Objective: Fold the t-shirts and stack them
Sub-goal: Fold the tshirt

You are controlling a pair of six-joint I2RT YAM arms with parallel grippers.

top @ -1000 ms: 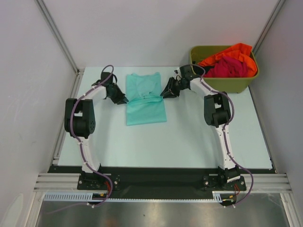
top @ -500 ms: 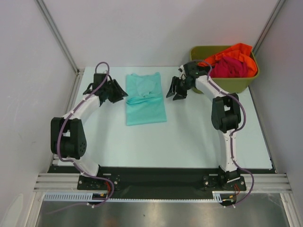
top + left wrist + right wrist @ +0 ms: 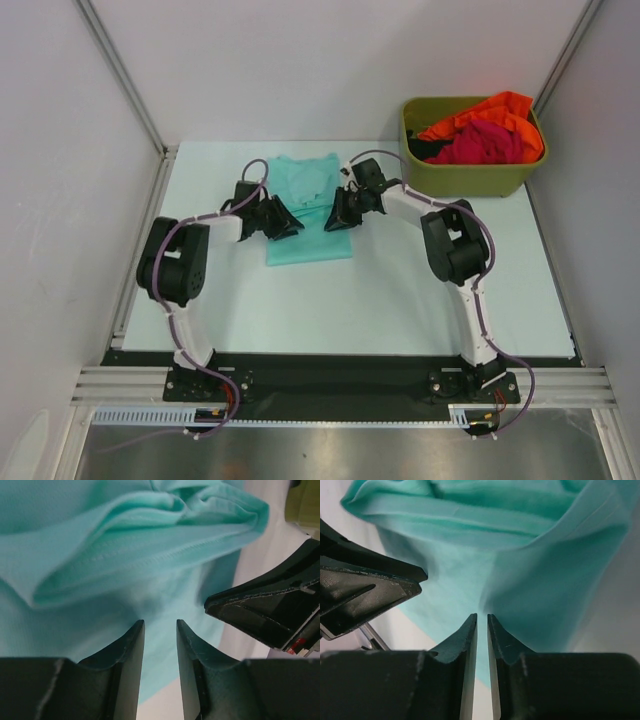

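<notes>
Two grippers converge on one garment: why there? (Student)

Fig. note: the teal t-shirt (image 3: 312,243) lies flat on the table (image 3: 420,290), its far part gathered into a raised fold (image 3: 150,535) across the middle. The left gripper (image 3: 284,222) and the right gripper (image 3: 336,214) stand at that ridge from either side, tips facing. This is apparently so that both ends of the fold can be taken together and laid over evenly. (Instructor)

Are they gripping? (Student)

Left: jaws apart, cloth seen through the gap, nothing between them. Right: jaws almost together, a thin slit left; whether cloth is nipped at the tips cannot be told. The orange t-shirt (image 3: 500,106) and the magenta t-shirt (image 3: 482,146) lie heaped in the olive bin (image 3: 470,181) at the far right, so the task is judged to be at its first shirt. (Instructor)

What differs from half a second earlier? (Student)

Both grippers then stood outside the shirt's side edges, farther back. Now they are over the cloth, near each other. The shirt's near half and the bin's contents are unchanged. (Instructor)
</notes>
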